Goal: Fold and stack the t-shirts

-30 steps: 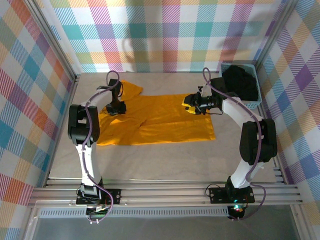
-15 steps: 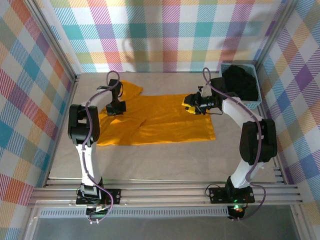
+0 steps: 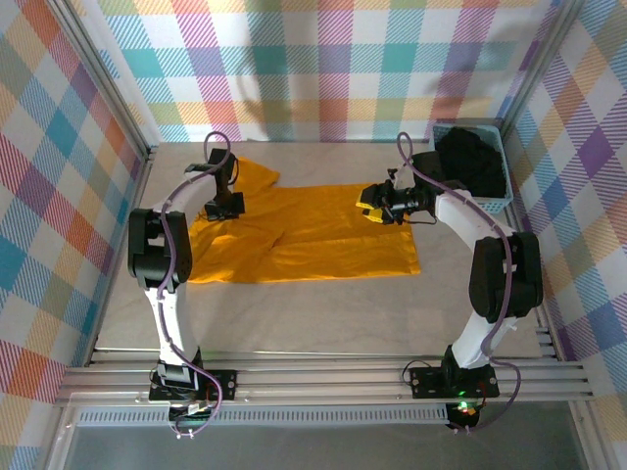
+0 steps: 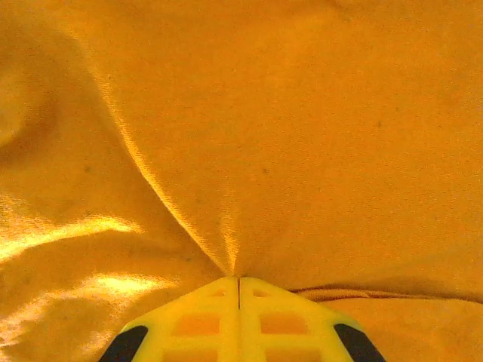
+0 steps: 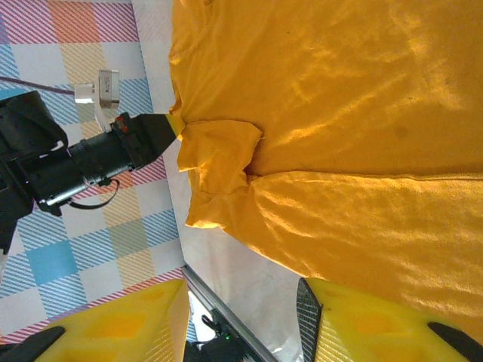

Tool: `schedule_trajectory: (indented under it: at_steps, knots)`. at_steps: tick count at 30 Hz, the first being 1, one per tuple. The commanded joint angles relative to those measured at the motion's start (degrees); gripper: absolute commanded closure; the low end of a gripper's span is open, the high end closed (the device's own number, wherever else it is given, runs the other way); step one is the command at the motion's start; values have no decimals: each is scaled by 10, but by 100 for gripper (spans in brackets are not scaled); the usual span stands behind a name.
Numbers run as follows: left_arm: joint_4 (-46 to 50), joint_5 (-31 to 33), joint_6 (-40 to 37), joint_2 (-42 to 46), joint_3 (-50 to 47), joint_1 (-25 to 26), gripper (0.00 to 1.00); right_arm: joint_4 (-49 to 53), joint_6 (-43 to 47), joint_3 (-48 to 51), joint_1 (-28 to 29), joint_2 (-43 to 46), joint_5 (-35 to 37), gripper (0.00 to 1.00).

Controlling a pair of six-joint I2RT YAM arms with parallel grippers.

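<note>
- Nearest to the arm bases, we saw a pale strip of the surface [image 3: 323, 313] running from side to side.
- Just beyond it lay the shirt [image 3: 304, 240], orange-yellow and spread flat on the surface between the two arms. Its long side ran left to right, and one sleeve reached toward the far left.
- The left tool [image 3: 223, 208] was down on the far left part of the shirt, near that sleeve.
- In the left wrist view, this tool [image 4: 238, 280] had its yellow fingers pressed together on a pinch of the shirt [image 4: 302, 136]. Creases fanned out from the tip, so we took it as closed and gripping the cloth.
- The right tool [image 3: 370, 208] hung over the far right part of the shirt.
- In the right wrist view, its [image 5: 241, 317] fingers stood apart, and through the gap we saw the surface and the shirt's edge.
- That same view showed the shirt [image 5: 339, 113] with a small flap turned over at its edge, next to the left arm's dark tip.
- In the far right corner stood the basket [image 3: 502, 201], light blue, with the black garment [image 3: 470, 162] heaped inside it. It sat apart from the shirt.
</note>
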State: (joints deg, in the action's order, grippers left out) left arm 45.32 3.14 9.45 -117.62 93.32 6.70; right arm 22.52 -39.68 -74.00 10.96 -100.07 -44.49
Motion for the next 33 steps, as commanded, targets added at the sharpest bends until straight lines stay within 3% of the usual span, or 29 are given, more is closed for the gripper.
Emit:
schedule_trajectory:
  at_steps: [1, 15, 33]
  knots:
    - [17, 10, 7, 4, 27, 5, 93, -2, 3, -19, 3, -10, -16, 57]
    - [20, -8, 2, -20, 3, 6, 82, -2, 4, -17, 3, -10, -15, 57]
    - [20, 7, -1, -50, 34, 6, 83, 6, 7, -18, 3, -8, -16, 57]
